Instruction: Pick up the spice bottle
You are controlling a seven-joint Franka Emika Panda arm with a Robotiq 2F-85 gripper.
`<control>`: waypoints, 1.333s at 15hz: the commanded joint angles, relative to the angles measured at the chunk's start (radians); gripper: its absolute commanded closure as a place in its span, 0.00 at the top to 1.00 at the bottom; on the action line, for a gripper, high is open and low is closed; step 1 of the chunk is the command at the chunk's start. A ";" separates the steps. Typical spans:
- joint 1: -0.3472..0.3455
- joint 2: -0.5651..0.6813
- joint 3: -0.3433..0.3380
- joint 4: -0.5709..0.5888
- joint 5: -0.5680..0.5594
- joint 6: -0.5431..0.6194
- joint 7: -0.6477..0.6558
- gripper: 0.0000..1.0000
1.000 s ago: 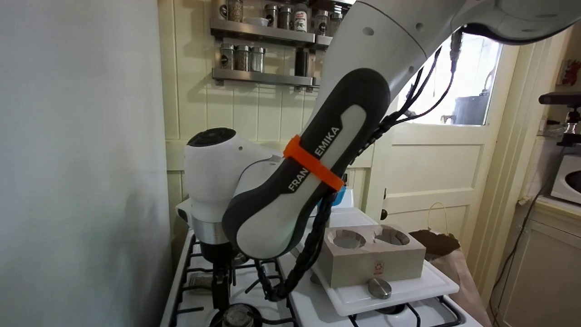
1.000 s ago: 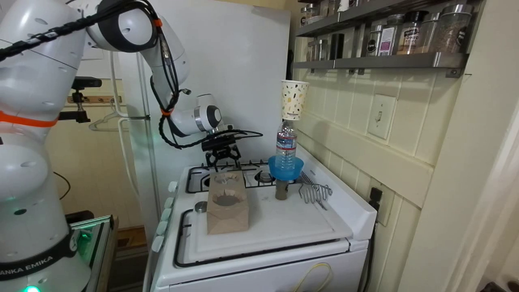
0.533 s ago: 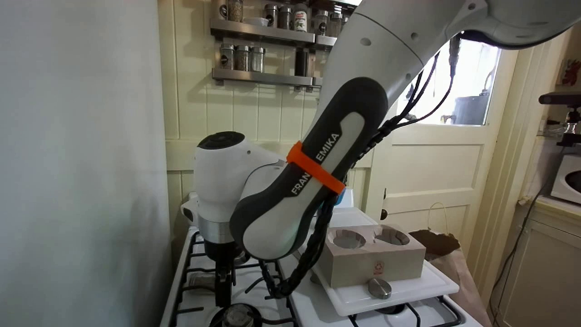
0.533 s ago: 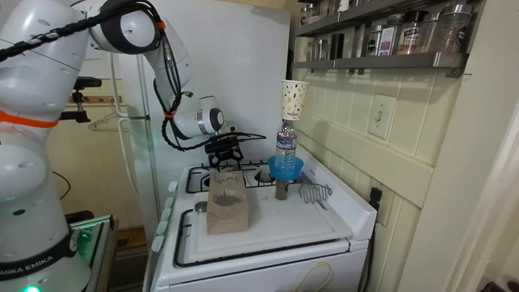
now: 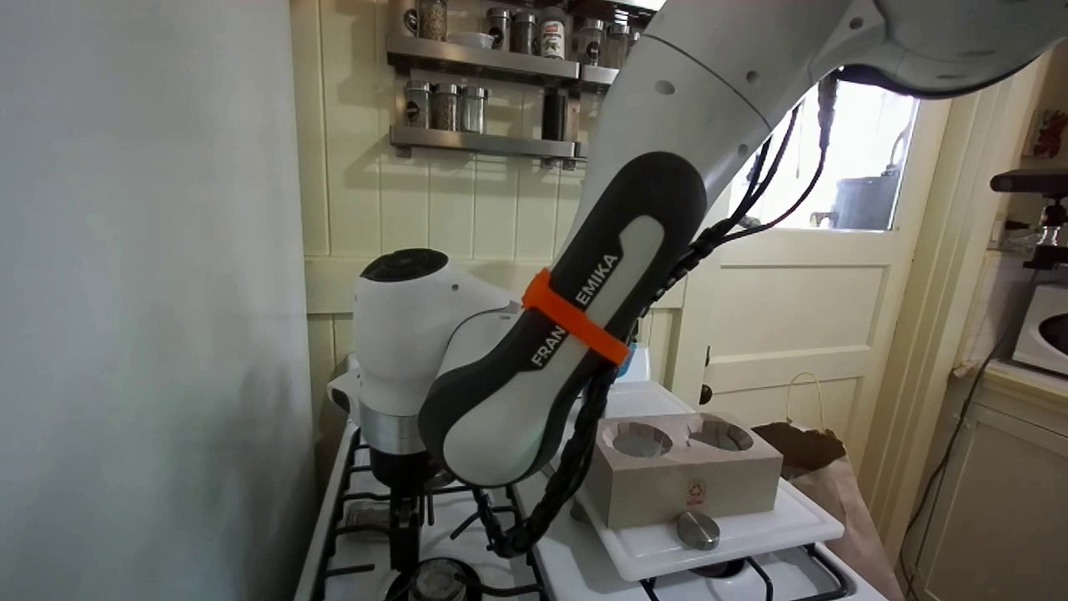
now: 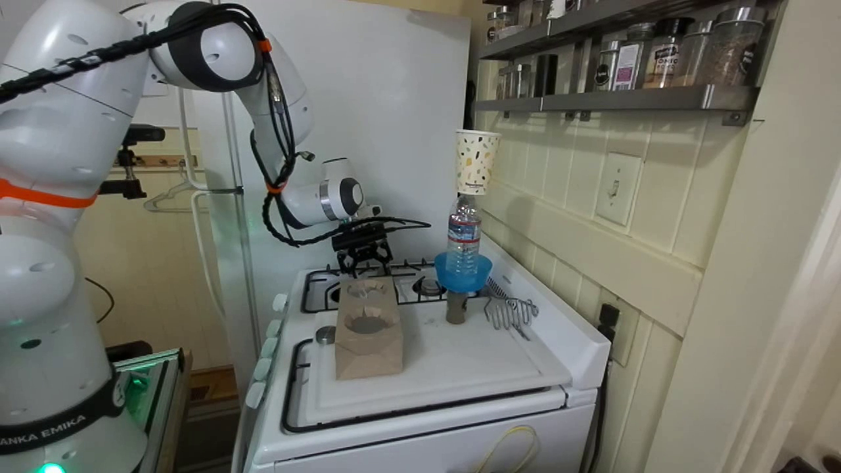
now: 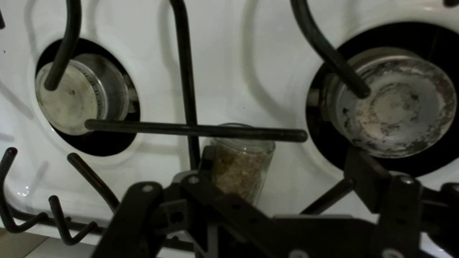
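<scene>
The stove (image 6: 460,371) is finished in white, its grates (image 7: 161,128) and the gripper (image 7: 287,170) in black, while the clear glass spice bottle (image 7: 242,166) is seen filled with tan-brown, the shade hard to judge in the dim wrist view. The paper cup (image 6: 477,163) is flecked yellow and dark on cream, the bowl (image 6: 469,282) is tinted blue, and the white arm (image 5: 676,100) is banded in orange.

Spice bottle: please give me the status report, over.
Claw open, holding nothing. Spice bottle on its side on stovetop, ungrasped. Possible obstacle: grate bar over bottle's end.
</scene>
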 commanded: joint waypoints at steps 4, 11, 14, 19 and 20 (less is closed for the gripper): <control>0.015 0.039 -0.017 0.042 -0.024 0.003 0.016 0.91; 0.041 0.081 -0.026 0.083 -0.020 -0.025 0.034 0.53; 0.048 0.095 -0.029 0.096 -0.018 -0.032 0.035 0.35; 0.046 0.090 -0.024 0.093 -0.011 -0.053 0.038 0.66; 0.046 0.088 -0.025 0.095 -0.011 -0.054 0.039 0.69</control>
